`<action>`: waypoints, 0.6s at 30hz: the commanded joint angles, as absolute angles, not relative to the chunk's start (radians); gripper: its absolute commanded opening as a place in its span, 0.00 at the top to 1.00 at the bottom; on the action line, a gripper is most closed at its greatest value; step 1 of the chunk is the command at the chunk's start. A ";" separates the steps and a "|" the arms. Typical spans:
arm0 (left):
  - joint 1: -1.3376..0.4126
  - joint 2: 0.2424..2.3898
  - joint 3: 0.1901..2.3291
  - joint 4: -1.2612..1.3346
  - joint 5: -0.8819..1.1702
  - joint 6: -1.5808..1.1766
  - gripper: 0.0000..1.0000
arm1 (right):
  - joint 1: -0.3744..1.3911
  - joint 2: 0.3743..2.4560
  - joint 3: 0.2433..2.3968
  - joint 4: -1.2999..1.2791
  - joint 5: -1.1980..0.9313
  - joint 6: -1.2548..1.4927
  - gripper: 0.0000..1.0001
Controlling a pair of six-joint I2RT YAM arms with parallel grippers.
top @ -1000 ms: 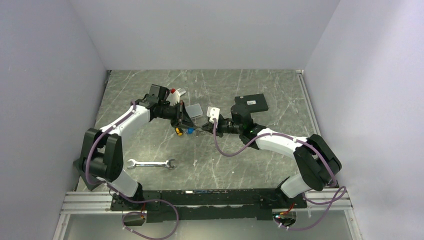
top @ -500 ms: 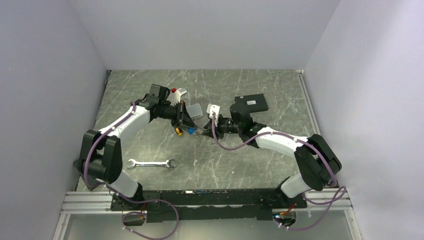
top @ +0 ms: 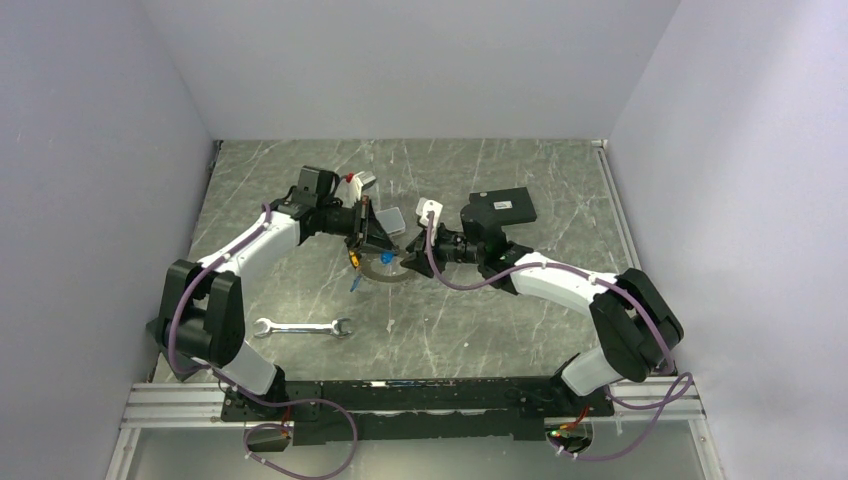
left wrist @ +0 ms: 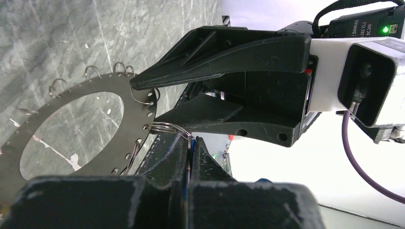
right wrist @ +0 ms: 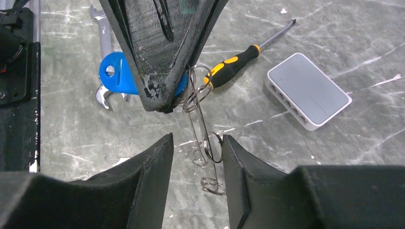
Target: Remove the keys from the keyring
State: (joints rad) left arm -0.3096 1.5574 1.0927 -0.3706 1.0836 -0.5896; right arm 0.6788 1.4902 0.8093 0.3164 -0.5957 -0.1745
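Keyring is pictured over the middle of the table, its rim set between the spread jaws of the right gripper, while a blue key is pinched by the left gripper.

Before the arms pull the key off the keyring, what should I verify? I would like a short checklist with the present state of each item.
1. Left gripper shut on key: ok, the blue head is pinched between its fingers.
2. Right gripper clamped on keyring: not ok, its jaws are apart and the rim only stands in the gap.
3. Key free of keyring: not ok, a small split ring seems to join them.
4. Split ring opened: cannot tell.
5. Screwdriver and wrench out of the way: ok, both lie apart from the grippers.
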 commanded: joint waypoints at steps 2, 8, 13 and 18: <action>-0.314 1.541 1.064 -0.269 1.162 -0.680 1.00 | 0.685 1.481 0.868 0.351 -0.604 -0.184 0.51; -0.303 1.558 1.018 -0.207 1.166 -0.745 1.00 | 0.683 1.507 0.867 0.289 -0.658 -0.279 0.54; -0.294 1.590 1.012 -0.198 1.166 -0.749 1.00 | 0.655 1.547 0.868 0.265 -0.657 -0.333 0.54; -0.284 1.603 1.021 -0.196 1.175 -0.750 1.00 | 0.634 1.575 0.873 0.288 -0.603 -0.360 0.55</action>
